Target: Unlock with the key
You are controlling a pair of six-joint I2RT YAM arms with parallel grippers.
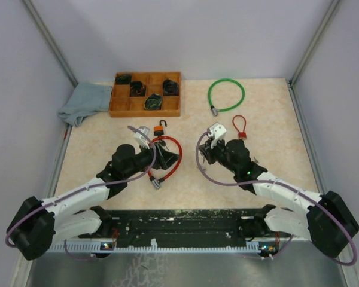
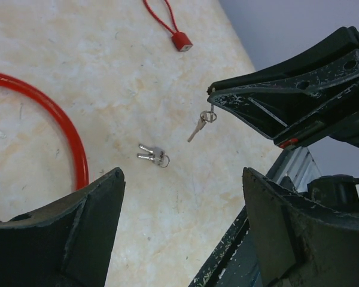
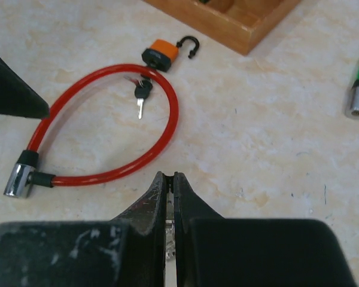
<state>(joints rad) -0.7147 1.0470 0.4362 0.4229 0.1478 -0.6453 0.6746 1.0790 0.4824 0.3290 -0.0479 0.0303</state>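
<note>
From above, the left jaws sit over the red cable lock and hide part of its loop. The right jaws lie just to its right, their tips too small to read. A wooden tray, green cable lock and cloth line the far edge of the bench, which shows bare surface toward the right. In the left wrist view the left jaws stand spread, cut off at the bottom. The right jaws pinch a ring from which the key hangs, and a spare key pair lies on the bench nearby. In the right wrist view the right jaws are pressed together, with metal barely showing in the slit. Beyond them an orange padlock, its shackle open, sits just beside the red loop, and a black-headed key lies inside the loop.
</note>
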